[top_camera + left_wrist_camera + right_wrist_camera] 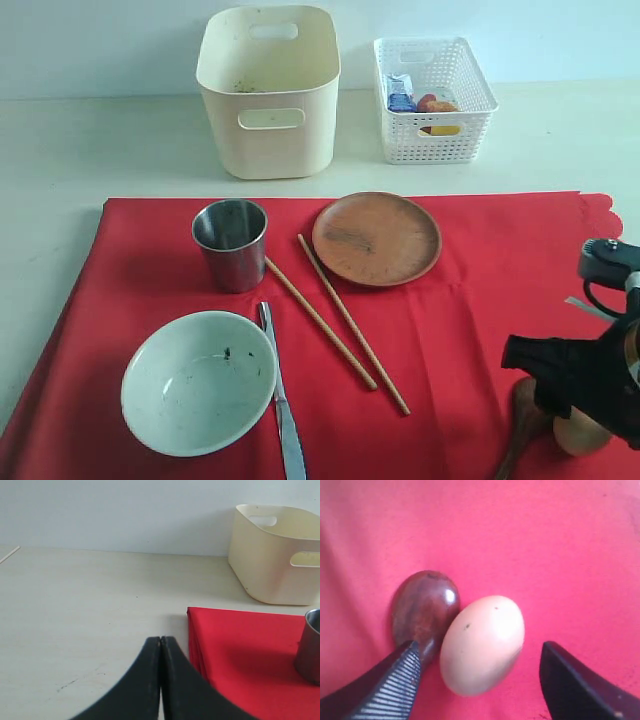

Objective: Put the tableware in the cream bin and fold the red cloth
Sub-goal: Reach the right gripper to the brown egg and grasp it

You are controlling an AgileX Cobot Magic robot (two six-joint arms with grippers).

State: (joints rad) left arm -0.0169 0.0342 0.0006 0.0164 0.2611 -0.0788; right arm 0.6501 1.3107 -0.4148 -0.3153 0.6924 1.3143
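**A:** Tableware count?

**B:** None binned, I judge. The shiny steel cup (230, 243), round brown plate (376, 238), pale green-white bowl (198, 382), two wooden chopsticks (335, 320), metal knife (281, 400) and dark wooden spoon (424, 610) all lie on the big bright red cloth (470, 300), which is spread flat and unfolded.

**A:** Bin?

**B:** The tall cream plastic bin (270, 150) stands beyond the cloth on the pale surface (100, 150). No tableware shows inside.

**A:** Fingers?

**B:** The right fingers (400, 680) are apart, straddling a pale egg (482, 642) beside the spoon. The left fingers (145, 680) are together, empty.

egg (482, 645) touching spoon (422, 610) (both on cloth (520, 530))
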